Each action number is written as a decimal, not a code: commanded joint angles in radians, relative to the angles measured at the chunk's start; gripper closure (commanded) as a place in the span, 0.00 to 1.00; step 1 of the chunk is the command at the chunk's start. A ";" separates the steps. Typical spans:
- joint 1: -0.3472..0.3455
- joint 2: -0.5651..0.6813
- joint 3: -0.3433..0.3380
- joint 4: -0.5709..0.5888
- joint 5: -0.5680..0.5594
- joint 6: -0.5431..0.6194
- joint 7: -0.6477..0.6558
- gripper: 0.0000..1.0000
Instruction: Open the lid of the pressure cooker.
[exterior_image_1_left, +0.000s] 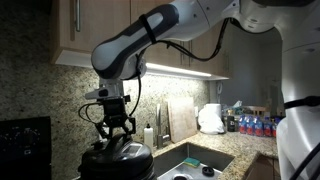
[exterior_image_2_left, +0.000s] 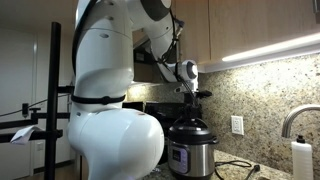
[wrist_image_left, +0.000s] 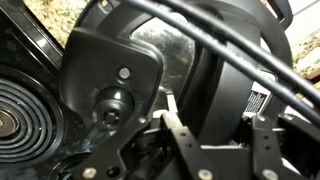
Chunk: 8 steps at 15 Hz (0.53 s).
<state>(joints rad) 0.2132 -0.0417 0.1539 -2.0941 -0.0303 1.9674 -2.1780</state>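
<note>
The silver pressure cooker (exterior_image_1_left: 115, 168) stands on the counter and shows with its control panel in an exterior view (exterior_image_2_left: 188, 158). Its round domed black lid (exterior_image_1_left: 120, 153) sits on top of it in both exterior views (exterior_image_2_left: 190, 129). In the wrist view the lid (wrist_image_left: 165, 50) fills the frame, with its grey-silver band and a black side fitting (wrist_image_left: 112, 85). My gripper (exterior_image_1_left: 118, 140) reaches straight down onto the lid's top (exterior_image_2_left: 188, 108). Its two fingers (wrist_image_left: 217, 135) stand on either side of the raised black top handle (wrist_image_left: 215, 100) and close against it.
A black stove (exterior_image_1_left: 25, 140) with a coil burner (wrist_image_left: 12, 110) stands beside the cooker. A sink (exterior_image_1_left: 195, 160), a soap bottle (exterior_image_1_left: 149, 135), a cutting board (exterior_image_1_left: 180, 115) and several bottles (exterior_image_1_left: 250, 125) are along the granite counter. Cabinets hang overhead.
</note>
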 joint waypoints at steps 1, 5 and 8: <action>-0.020 0.003 -0.005 -0.002 -0.064 0.040 -0.172 0.86; -0.024 0.002 -0.010 0.000 -0.057 0.047 -0.333 0.86; -0.025 -0.004 -0.013 0.001 -0.053 0.055 -0.428 0.86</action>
<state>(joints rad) 0.2122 -0.0487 0.1524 -2.0924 -0.0344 1.9792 -2.4543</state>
